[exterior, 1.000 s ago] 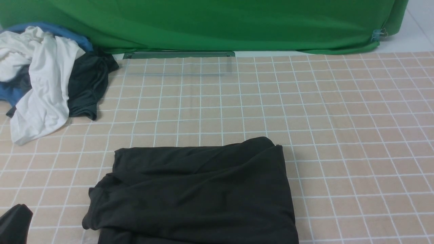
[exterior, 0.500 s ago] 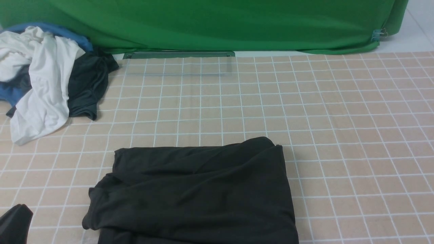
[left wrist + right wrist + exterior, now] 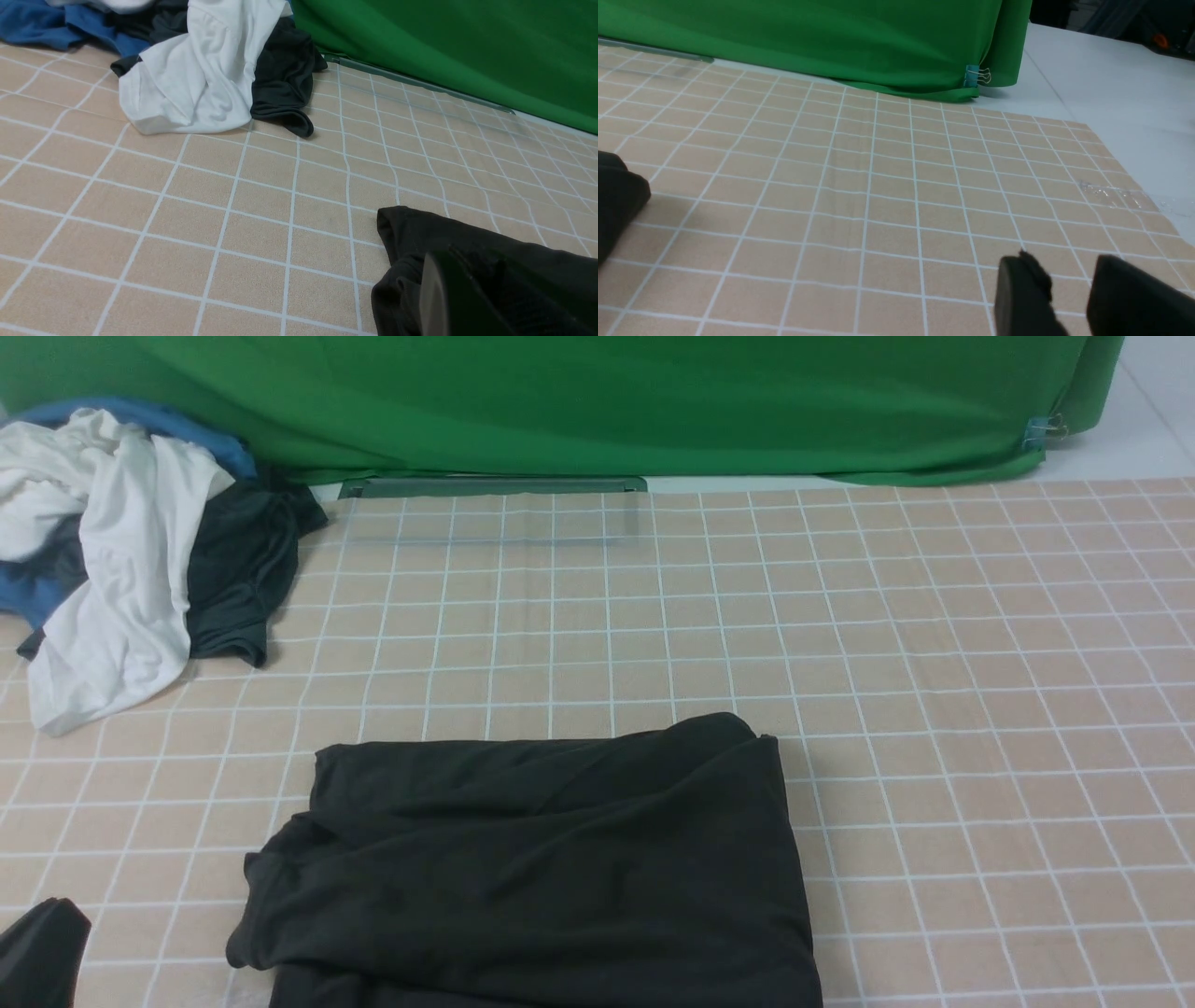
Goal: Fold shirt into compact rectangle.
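The black shirt lies folded into a rough rectangle on the checked cloth at the near centre, its front edge cut off by the front view. No print shows. Its corner appears beyond my left gripper, whose jaws stand shut with nothing between them. In the front view that left gripper is a dark tip at the bottom left, apart from the shirt. My right gripper hangs open over bare cloth, well to the right of the shirt's edge.
A pile of clothes sits at the far left: a white garment, a dark grey one and a blue one. A green backdrop closes the far side. The checked cloth ends at the right on a white table.
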